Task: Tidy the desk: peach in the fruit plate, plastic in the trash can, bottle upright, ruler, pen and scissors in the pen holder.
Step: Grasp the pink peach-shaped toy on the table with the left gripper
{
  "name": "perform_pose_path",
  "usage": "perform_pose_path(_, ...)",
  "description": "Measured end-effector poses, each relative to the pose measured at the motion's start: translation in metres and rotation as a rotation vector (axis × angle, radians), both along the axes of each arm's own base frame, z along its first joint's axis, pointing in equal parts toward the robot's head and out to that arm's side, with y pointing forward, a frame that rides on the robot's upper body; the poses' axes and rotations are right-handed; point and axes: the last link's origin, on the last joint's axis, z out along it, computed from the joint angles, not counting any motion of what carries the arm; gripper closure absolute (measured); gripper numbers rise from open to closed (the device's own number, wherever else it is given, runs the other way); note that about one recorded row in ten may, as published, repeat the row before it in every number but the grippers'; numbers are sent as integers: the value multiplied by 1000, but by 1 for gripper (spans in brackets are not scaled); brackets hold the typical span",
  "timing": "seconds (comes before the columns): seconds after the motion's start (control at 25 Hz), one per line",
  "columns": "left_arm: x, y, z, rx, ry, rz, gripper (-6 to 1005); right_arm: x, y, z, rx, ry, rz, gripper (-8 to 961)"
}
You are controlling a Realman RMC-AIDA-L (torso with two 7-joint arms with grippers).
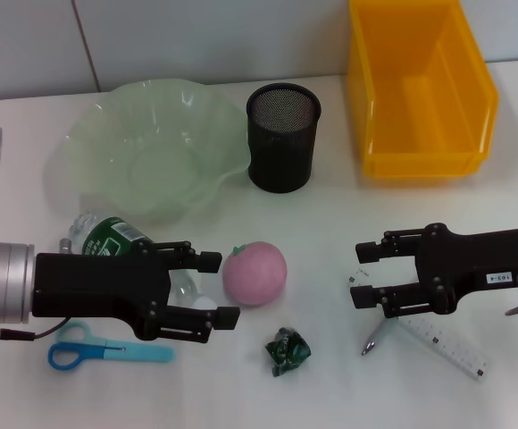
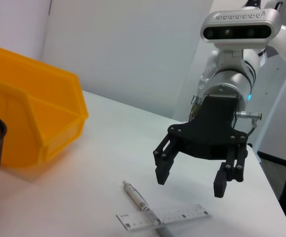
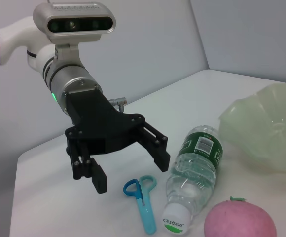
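White desk [image 1: 330, 268] holds bare fruit plate [image 1: 152, 152], pen holder [image 1: 282, 136], yellow bin [image 1: 417, 89]; left claw [image 1: 214, 288] and right claw [image 1: 360, 273] gape.

Translucent green plastic fruit plate [image 1: 152, 147], black metal mesh pen holder [image 1: 282, 136], glossy yellow plastic bin [image 1: 417, 89], matt white table [image 1: 330, 259]

"Cestbon" on the cap [image 3: 176, 221] of the lying bottle [image 3: 195, 170]
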Motion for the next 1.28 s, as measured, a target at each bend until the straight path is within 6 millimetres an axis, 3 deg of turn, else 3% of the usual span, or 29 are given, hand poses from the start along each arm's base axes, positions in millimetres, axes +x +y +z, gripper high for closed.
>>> perform_pose_path(0.68, 5, 5, 2, 18, -12, -8, 158, -2, 1, -1, -7, -7, 7, 223)
perform_pose_path(1.08, 29, 20, 2, 68, -4, -85, 158, 1, 2, 2, 1, -16, 0, 223)
perform_pose_path(1.28, 45, 34, -12, 74, 67, -132, 159, 3, 1, 2, 4, -19, -5, 223)
